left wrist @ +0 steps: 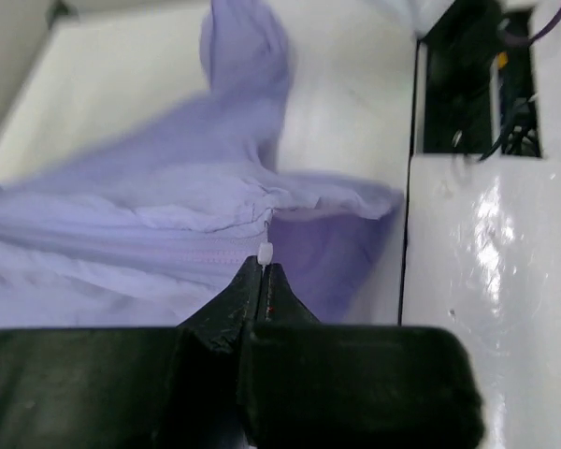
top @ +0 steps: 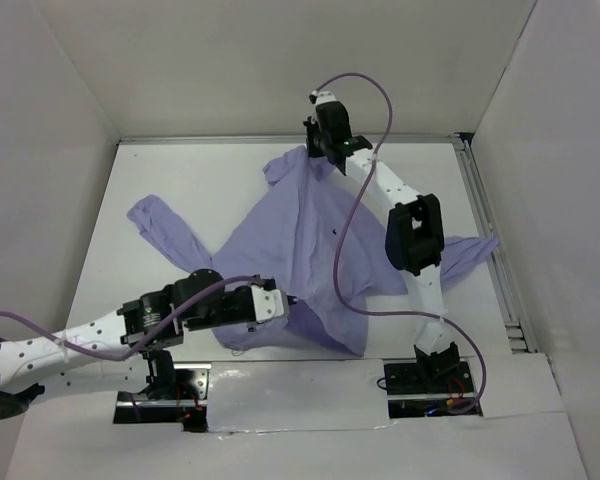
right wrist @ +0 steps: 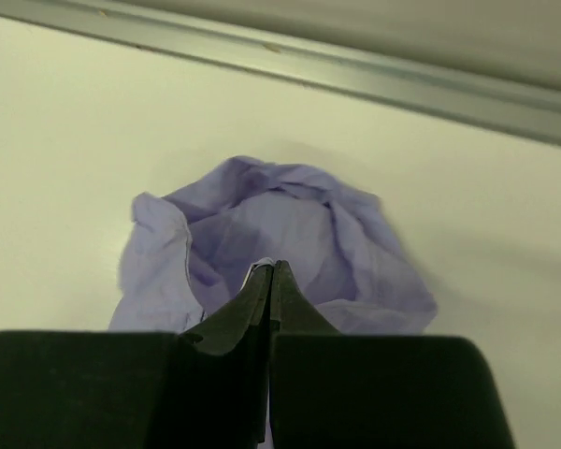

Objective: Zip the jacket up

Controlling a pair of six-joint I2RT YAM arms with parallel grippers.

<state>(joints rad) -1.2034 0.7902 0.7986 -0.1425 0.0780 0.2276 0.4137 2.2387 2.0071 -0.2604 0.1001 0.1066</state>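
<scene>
The lavender jacket lies spread and wrinkled across the middle of the table, one sleeve at far left and one at right. My left gripper is at the jacket's near hem. In the left wrist view it is shut on the small white zipper pull, with the zipper line running off to the left. My right gripper is at the collar end at the back. In the right wrist view it is shut on a fold of the bunched collar fabric.
A metal rail runs along the table's back edge and another along the right side. White walls enclose the table. The arm base plates sit at the near edge; one also shows in the left wrist view.
</scene>
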